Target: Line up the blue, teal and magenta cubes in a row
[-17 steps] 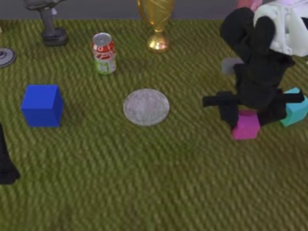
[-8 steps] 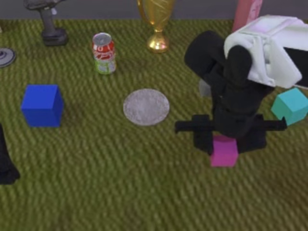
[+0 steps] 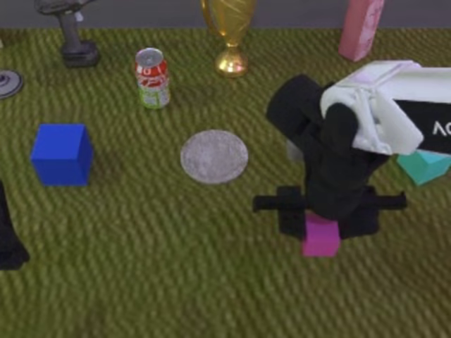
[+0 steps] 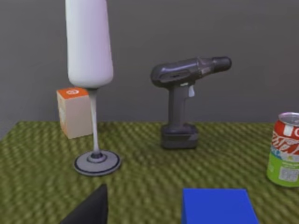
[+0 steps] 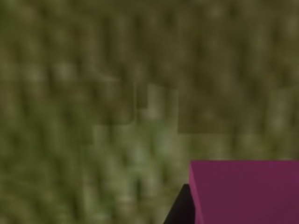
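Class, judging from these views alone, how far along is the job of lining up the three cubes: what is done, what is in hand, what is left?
Nothing is lined up yet. In hand: the right claw is shut on the magenta cube, right of the table's middle. Left to do: the blue cube sits far left, untouched, and the teal cube lies far right, partly under the arm. The left claw is parked at the left edge.

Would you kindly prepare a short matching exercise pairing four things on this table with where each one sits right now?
Things:
1. blue cube
2. magenta cube
3. teal cube
4. soda can

Places:
A. held in the right gripper
B. right edge of the table, partly under the right arm
C. left side of the table
D. left of the gold trophy

Pairs: 1-C, 2-A, 3-B, 4-D
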`<state>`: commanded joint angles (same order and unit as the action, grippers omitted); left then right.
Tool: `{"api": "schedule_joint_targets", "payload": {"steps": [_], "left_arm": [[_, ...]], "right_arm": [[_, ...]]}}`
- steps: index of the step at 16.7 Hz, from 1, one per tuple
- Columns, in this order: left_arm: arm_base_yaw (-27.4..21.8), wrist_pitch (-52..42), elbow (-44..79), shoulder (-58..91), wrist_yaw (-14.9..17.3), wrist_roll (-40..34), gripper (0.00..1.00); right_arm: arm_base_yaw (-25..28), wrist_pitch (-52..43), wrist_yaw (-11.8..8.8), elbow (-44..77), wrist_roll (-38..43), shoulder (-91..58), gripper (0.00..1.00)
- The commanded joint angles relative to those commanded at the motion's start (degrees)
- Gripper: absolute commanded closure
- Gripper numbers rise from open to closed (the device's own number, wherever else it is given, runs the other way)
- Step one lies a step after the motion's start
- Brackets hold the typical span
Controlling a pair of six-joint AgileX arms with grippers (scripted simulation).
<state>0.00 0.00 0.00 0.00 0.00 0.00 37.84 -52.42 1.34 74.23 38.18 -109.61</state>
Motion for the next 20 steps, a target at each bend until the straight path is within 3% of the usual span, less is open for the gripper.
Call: {"api": "schedule_joint_targets", "payload": {"steps": [7,20], "left_arm": [[0.0,0.0,0.0,0.0,0.0,0.0,0.00],[0.0,0.0,0.0,0.0,0.0,0.0,0.00]], "right_arm": [[0.2,5.4,0.0,-3.8,0.2,-2.1,1.00],[0.2,5.4,0.0,-3.8,0.2,-2.1,0.02]]}}
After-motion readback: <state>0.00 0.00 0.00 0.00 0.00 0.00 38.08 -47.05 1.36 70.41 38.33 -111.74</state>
